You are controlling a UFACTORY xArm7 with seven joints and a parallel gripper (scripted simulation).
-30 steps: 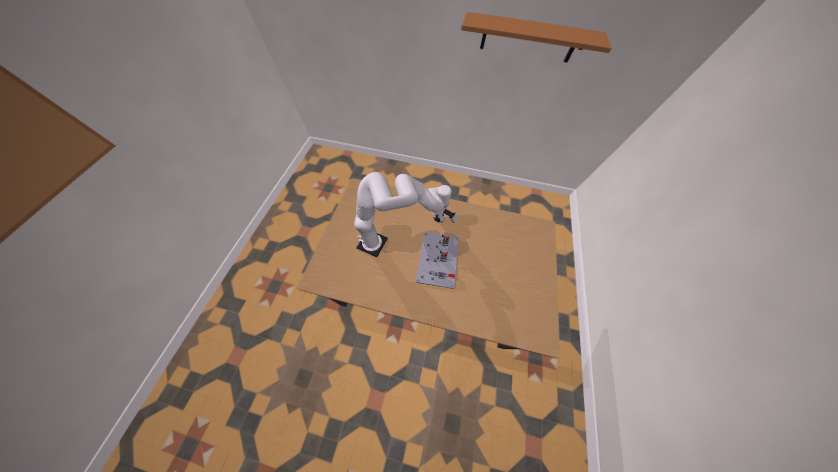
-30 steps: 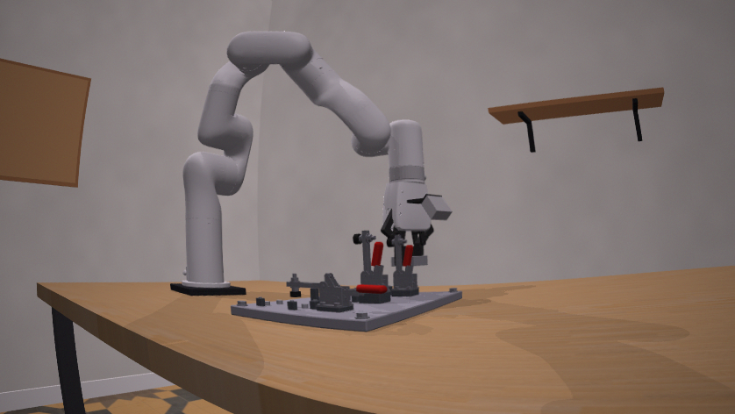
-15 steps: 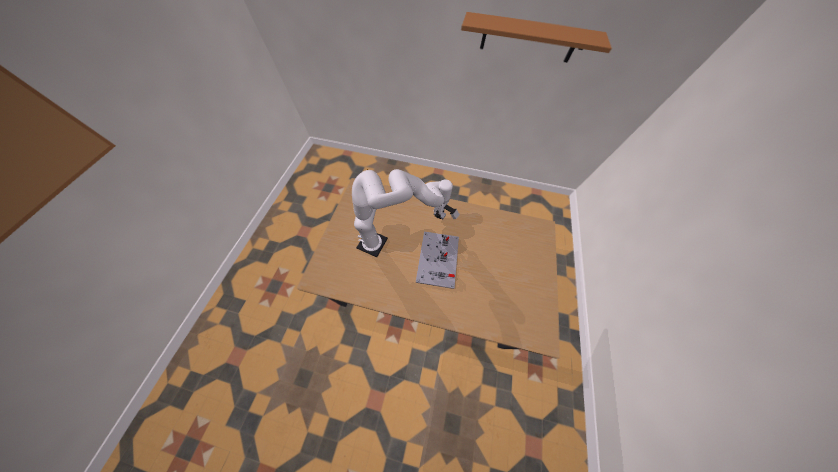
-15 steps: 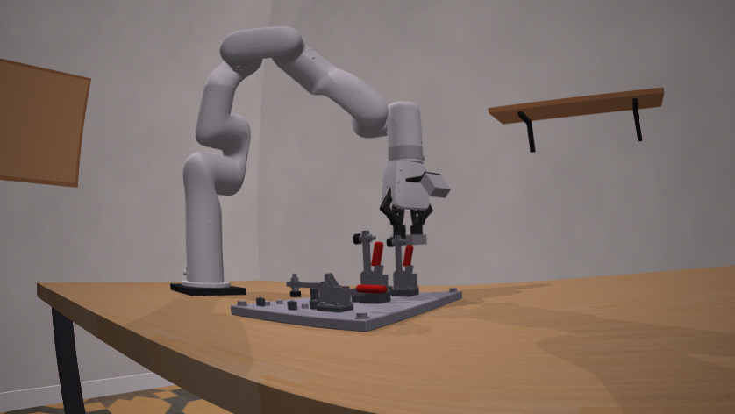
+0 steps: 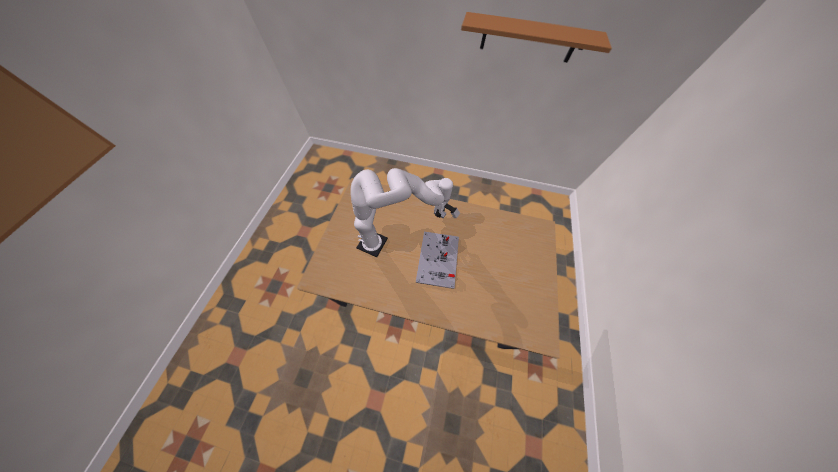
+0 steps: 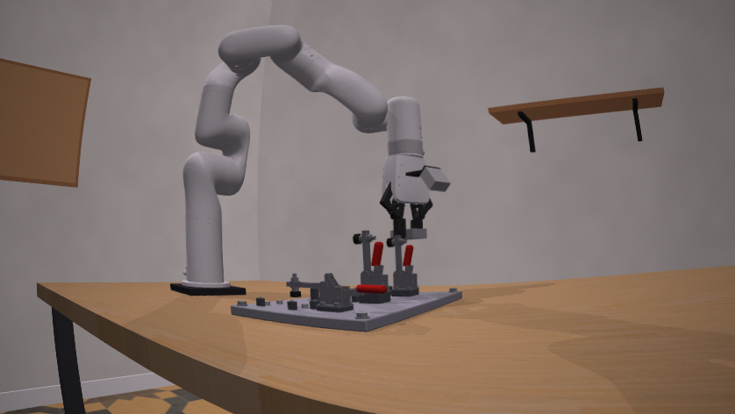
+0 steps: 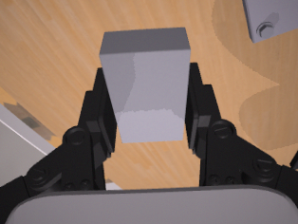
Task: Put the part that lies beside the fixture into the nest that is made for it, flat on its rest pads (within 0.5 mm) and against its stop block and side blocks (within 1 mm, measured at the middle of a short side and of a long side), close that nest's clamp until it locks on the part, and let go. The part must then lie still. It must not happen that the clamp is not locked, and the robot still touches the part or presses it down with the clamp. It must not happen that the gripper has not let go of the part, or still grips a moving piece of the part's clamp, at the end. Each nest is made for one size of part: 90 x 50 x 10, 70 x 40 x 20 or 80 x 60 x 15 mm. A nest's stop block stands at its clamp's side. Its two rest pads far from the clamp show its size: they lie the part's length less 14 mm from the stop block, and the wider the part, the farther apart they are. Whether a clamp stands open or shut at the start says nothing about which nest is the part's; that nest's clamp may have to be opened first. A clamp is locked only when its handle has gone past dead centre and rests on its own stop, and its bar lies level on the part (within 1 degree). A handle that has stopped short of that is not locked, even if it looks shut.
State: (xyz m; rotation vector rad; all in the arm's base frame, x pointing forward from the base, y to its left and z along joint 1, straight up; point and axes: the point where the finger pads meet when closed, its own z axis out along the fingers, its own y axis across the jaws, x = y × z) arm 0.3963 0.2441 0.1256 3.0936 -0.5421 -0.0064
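My gripper (image 5: 443, 213) (image 6: 410, 227) (image 7: 148, 84) is shut on the grey block part (image 6: 417, 233) (image 7: 145, 84), gripping it across its two long sides. It holds the part in the air above the table, just beyond the far end of the grey fixture plate (image 5: 429, 276) (image 6: 396, 310). Three clamps stand on the plate. The two far clamps have red handles (image 6: 377, 253) (image 6: 408, 254) standing upright. The near clamp's red handle (image 6: 371, 288) lies flat and its bar (image 6: 308, 283) is level. The nests' pads are too small to tell apart.
The wooden table (image 5: 504, 293) (image 6: 514, 349) carries the plate and the arm's base (image 5: 371, 245) (image 6: 205, 288). A wall shelf (image 6: 575, 105) hangs at the back right. The upright clamp arms rise close under the gripper.
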